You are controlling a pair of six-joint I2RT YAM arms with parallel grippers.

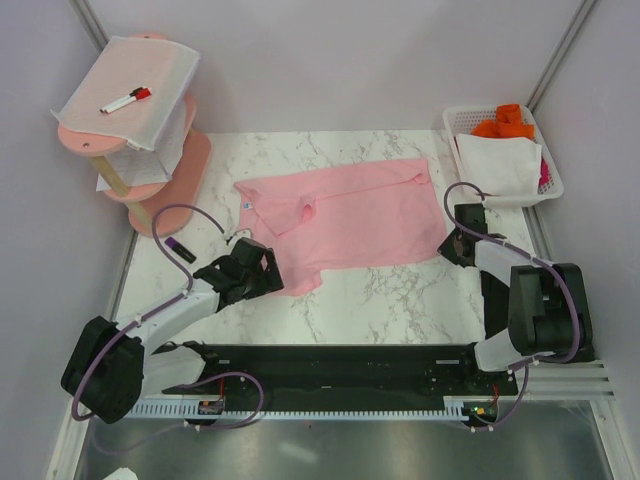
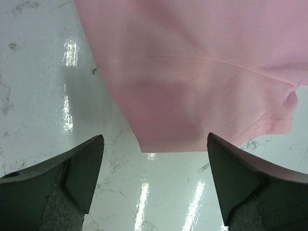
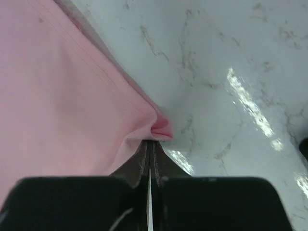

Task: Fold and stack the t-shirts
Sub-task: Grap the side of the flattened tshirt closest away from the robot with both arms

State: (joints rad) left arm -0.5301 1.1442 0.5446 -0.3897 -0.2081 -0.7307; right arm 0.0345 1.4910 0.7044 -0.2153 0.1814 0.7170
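Lies spread on white marble worktop [image 1: 400,300]: light pink soft cloth t-shirt [image 1: 345,215]. Handles limp and light, likely sags; best pinched at corners. Right fingers [image 3: 139,163] clenched on right corner fold; left fingers [image 2: 84,163] released, just short of near flap.

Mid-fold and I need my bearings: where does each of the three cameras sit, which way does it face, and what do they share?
Top external: fixed above and behind the bases, looking down over the marble table; left arm and right arm both show, reaching the pink t-shirt.
Left wrist: on the left arm, looking down past its open left fingers at a sleeve hem.
Right wrist: on the right arm, looking past its shut right fingers, which pinch the shirt's edge.
Shared: all see the pink t-shirt on marble.
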